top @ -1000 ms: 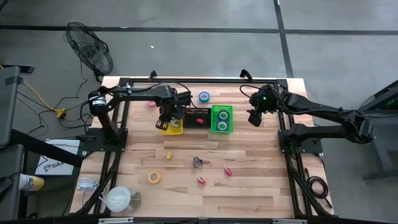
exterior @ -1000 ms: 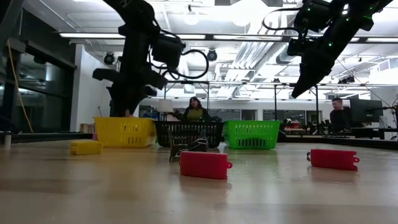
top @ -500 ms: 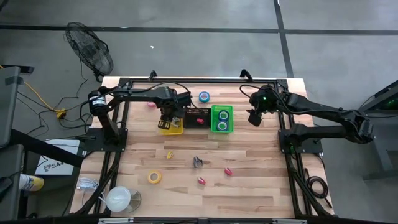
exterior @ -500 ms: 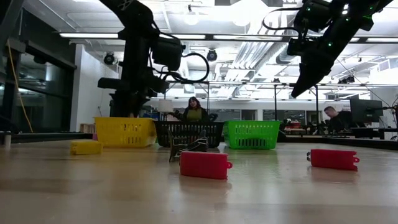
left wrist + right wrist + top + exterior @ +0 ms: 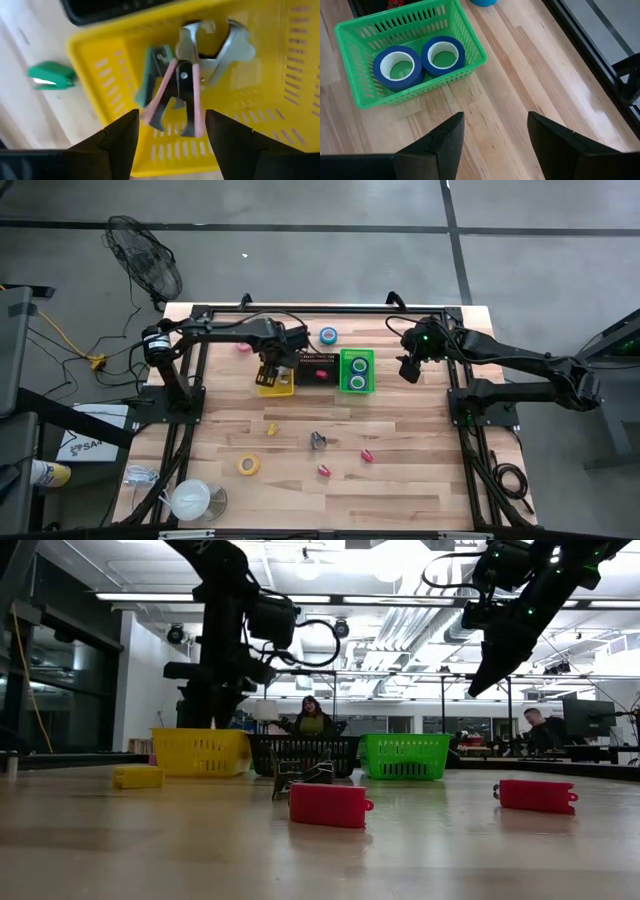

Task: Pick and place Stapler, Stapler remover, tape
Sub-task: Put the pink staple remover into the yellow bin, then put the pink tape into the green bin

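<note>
Your left gripper (image 5: 170, 131) hangs over the yellow bin (image 5: 274, 383), its fingers (image 5: 117, 135) spread apart with nothing between them; just below it a pink-handled remover (image 5: 182, 95) lies in the bin, steel claws toward the gripper and hinge end pointing away, its long axis running along the line of the fingers; a green remover (image 5: 152, 72) lies beside it at a slight angle, touching or nearly so. The left arm reaches in from the left edge, elbow bent, wrist tipped down into the bin.

Your right gripper (image 5: 492, 131) waits to the right of the green bin (image 5: 356, 370), raised above the table (image 5: 420, 470), fingers (image 5: 547, 135) wide and empty; that arm stretches in from the right, wrist angled down toward the bin. Two blue tape rolls (image 5: 417, 62) lie flat side by side in the green bin; another blue roll (image 5: 328, 336) lies on the table just beyond the bins; a yellow roll (image 5: 248, 465) lies flat in the near left part.

Between the two bins stands a black bin (image 5: 314, 368) with something red inside; two red staplers (image 5: 330, 804) lie nearer, long axes roughly left to right in the low view; a dark remover (image 5: 318, 441) stands between them and the bins.
</note>
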Robot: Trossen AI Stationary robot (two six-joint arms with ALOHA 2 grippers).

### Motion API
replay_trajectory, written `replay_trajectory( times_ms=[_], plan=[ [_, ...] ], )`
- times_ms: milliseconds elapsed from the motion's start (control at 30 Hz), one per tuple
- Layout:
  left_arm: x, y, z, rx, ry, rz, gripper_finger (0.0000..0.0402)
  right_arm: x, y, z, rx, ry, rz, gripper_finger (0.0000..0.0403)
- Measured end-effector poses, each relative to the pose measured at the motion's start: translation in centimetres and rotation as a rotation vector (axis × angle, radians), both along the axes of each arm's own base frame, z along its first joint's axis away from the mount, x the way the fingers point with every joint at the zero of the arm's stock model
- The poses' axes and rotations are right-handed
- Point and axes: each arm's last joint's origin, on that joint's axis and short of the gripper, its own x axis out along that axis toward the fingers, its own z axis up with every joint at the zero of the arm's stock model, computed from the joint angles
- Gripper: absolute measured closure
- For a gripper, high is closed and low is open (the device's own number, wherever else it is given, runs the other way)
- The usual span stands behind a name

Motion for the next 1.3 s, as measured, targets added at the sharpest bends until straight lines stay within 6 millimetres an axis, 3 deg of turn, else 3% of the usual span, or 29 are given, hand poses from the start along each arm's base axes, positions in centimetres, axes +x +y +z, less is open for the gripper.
replay_trajectory(
  times_ms=[333, 600, 800, 1067, 1300],
  plan=[
    [0.7, 0.3, 2.3, 0.033, -0.019, -0.024, 0.0176, 0.0, 0.0, 0.0, 0.004, 0.003, 0.003, 0.0194],
    [-0.6, 0.7, 4.0, 0.222, 0.025, 0.067, 0.0176, 0.0, 0.0, 0.0, 0.004, 0.005, 0.004, 0.0194],
    [-1.8, 1.2, 5.1, 0.262, 0.027, 0.138, 0.0176, 0.0, 0.0, 0.0, 0.006, 0.005, 0.006, 0.0194],
    [-2.3, 2.3, 4.8, 0.275, 0.026, 0.196, 0.0176, 0.0, 0.0, -0.1, 0.008, 0.005, 0.008, 0.0194],
    [-4.9, 2.9, 1.6, 0.261, 0.056, 0.316, 0.0176, 0.0, 0.0, -0.1, 0.001, 0.01, 0.016, 0.0194]
  ],
)
